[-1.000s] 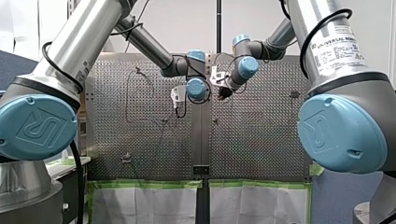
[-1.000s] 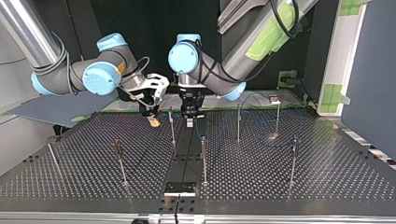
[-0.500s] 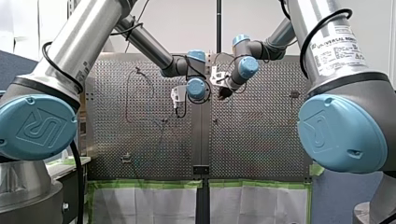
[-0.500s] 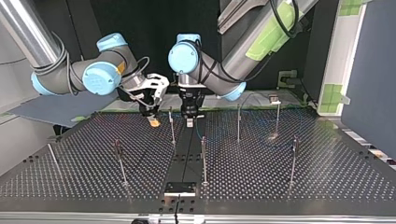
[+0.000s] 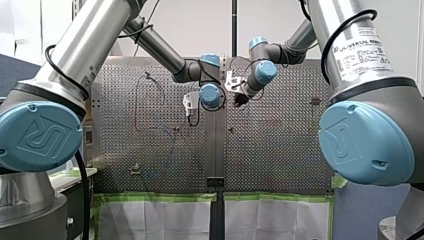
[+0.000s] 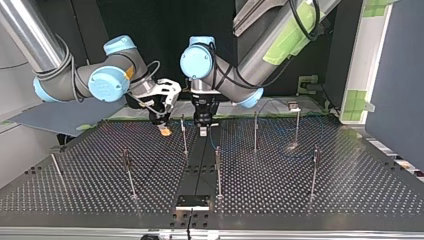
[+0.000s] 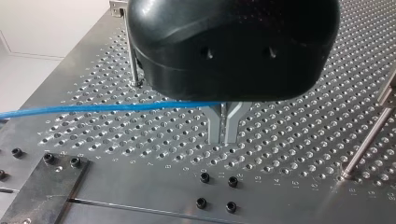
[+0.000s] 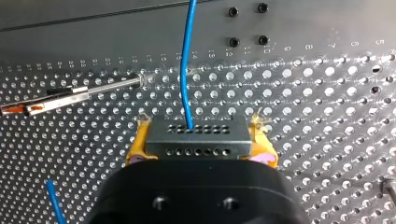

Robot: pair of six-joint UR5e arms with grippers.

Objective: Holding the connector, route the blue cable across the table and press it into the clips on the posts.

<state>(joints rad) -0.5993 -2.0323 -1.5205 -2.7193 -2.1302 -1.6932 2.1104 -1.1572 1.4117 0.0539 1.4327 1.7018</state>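
1. My right gripper [image 6: 163,127]: its yellow pads [image 8: 135,149] are clamped on both ends of the grey connector [image 8: 198,140]. The hold looks square.
2. My left gripper [image 7: 224,126]: metal fingers together. The blue cable [image 7: 116,107] runs in at their root and does not show beyond them. I judge it pinched there, though the gripper body hides the contact.
3. The cable leaves the connector's face and runs straight ahead over the table [image 6: 300,200]. The rest lies in a loose loop [image 6: 280,145] among the posts at the top view's right.
4. Both grippers hang close together over the table's far middle in the top view. The nearest post [image 6: 184,135] stands between them.
5. I cannot see the cable seated in any clip, so the routing is barely begun, by my reckoning.
6. Risks:
   - The run between my two grips is short. If the arms part too quickly it goes taut and may drag the connector askew in the pads.
   - The slack loop may hook a post [image 6: 255,132] as it pays out and jerk the line.
   - The posts are thin. A press off the clip's centre would bend one aside rather than seat the cable.
   - With the arms this near each other, a sideways sweep risks a knock between wrists.
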